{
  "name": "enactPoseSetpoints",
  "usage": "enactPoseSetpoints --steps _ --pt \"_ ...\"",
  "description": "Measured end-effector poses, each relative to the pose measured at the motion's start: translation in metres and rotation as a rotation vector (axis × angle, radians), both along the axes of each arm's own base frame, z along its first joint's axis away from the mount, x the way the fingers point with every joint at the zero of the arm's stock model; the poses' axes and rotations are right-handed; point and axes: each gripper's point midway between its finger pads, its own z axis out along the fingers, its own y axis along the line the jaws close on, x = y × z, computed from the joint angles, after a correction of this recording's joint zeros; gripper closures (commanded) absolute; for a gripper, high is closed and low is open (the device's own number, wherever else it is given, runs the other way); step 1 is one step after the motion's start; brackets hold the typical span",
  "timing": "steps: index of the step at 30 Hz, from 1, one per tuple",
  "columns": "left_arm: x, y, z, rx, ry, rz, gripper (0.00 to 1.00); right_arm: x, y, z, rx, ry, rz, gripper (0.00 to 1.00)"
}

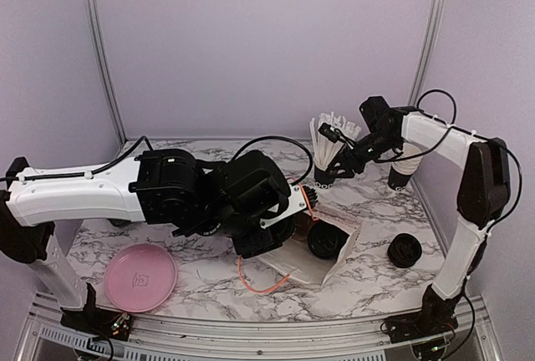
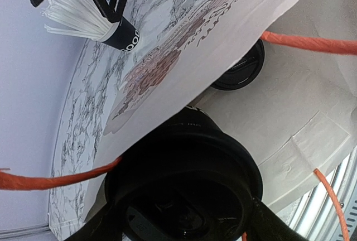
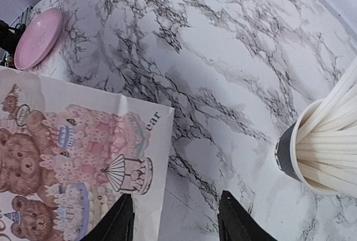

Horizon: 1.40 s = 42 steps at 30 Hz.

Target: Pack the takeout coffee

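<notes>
Takeout coffee [image 1: 324, 240] lies in the mouth of the paper bag [image 1: 288, 267], lid outward, so insertion looks to be the step in hand. The left gripper [image 2: 187, 221] flanks the lid, black on black; it looks clamped on the cup. Next it likely needs a push deeper under the bag's low flap edge, clear of the orange handles [image 2: 312, 43]. The right gripper [image 3: 175, 218], released and empty, hovers beyond the bag beside the straw cup [image 3: 315, 152].

takeout coffee [image 1: 324, 240] in bag [image 1: 292, 267] mouth — centre | plate [image 1: 140, 277] front-left | straw cup [image 1: 328, 148] behind bag | lid [image 1: 405, 250] right of bag
</notes>
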Motion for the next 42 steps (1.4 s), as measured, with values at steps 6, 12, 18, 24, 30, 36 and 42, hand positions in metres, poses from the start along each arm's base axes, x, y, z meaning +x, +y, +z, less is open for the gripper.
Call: enactPoseSetpoints --steps 6,12,18,24,30,36,42 --pt "0.004 -0.004 -0.008 -0.004 -0.039 -0.012 0.43 0.026 -0.009 -0.036 -0.098 0.011 -0.090 0.61" --pt "0.006 -0.006 -0.013 -0.008 -0.068 -0.032 0.43 0.039 -0.010 -0.055 -0.168 -0.019 -0.118 0.62" --pt "0.006 -0.011 -0.014 -0.019 -0.088 -0.051 0.43 0.035 0.007 -0.104 -0.250 0.030 -0.073 0.62" --pt "0.006 -0.014 -0.015 -0.017 -0.106 -0.076 0.43 0.025 0.018 -0.134 -0.275 0.079 -0.021 0.63" --pt "-0.001 -0.016 -0.014 -0.023 -0.110 -0.140 0.43 0.019 0.032 -0.142 -0.231 0.098 0.062 0.63" --pt "-0.010 -0.021 -0.014 -0.020 -0.117 -0.200 0.43 0.006 0.051 -0.151 -0.182 0.128 0.153 0.64" --pt "-0.013 -0.020 -0.016 0.021 -0.160 -0.226 0.43 -0.013 0.064 -0.150 -0.144 0.154 0.236 0.65"
